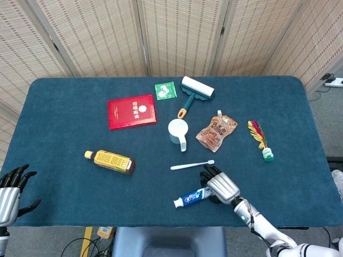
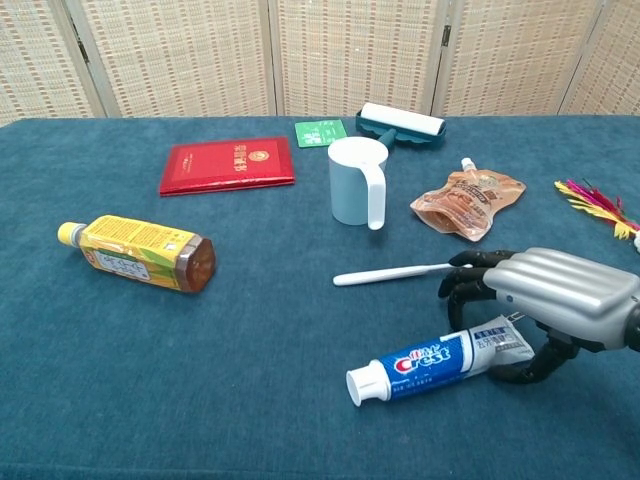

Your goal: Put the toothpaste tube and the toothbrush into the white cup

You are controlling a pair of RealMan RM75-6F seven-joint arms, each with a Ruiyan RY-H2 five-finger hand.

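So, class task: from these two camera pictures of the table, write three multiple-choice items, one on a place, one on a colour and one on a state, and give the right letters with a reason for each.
1. Where does the toothbrush lie?
A. inside the white cup
B. on the cloth between the white cup and the toothpaste tube
C. on the red booklet

2. What colour is the cap of the bottle lying on its side?
A. yellow
B. green
C. white

3. What is the right hand doing?
A. resting far from everything
B. holding the toothbrush
C. gripping the tail end of the toothpaste tube

Answers: 1 B, the chest view shows the toothbrush flat on the cloth in front of the cup; 2 A, the cap at the bottle's left end is yellow; 3 C, the fingers curl over the tube's flat end, with the thumb beneath, and the tube sits tilted.
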